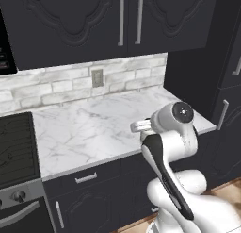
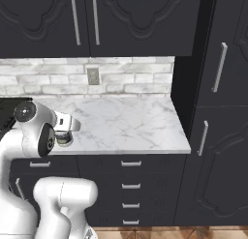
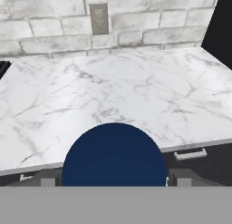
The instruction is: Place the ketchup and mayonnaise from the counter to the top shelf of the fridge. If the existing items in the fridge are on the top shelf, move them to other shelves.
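The mayonnaise [image 3: 113, 155] shows its round dark blue lid close up in the hand view, right between my two finger tips. My gripper [image 3: 114, 180] is shut on it, one finger on each side. In the right base view the jar [image 2: 63, 138] hangs under my gripper [image 2: 64, 126], over the front part of the white marble counter [image 2: 131, 122]. From the left base view my gripper [image 1: 140, 127] sits above the counter [image 1: 84, 128] near its front edge. The ketchup, the fridge and its top shelf are out of view.
A black stove [image 1: 14, 147] borders the counter on the left. Tall dark cupboards [image 2: 218, 112] stand at the counter's right end, and dark wall cabinets [image 1: 127, 20] hang above. A wall outlet [image 3: 99, 18] sits in the brick backsplash. Drawer fronts [image 2: 131, 185] lie below.
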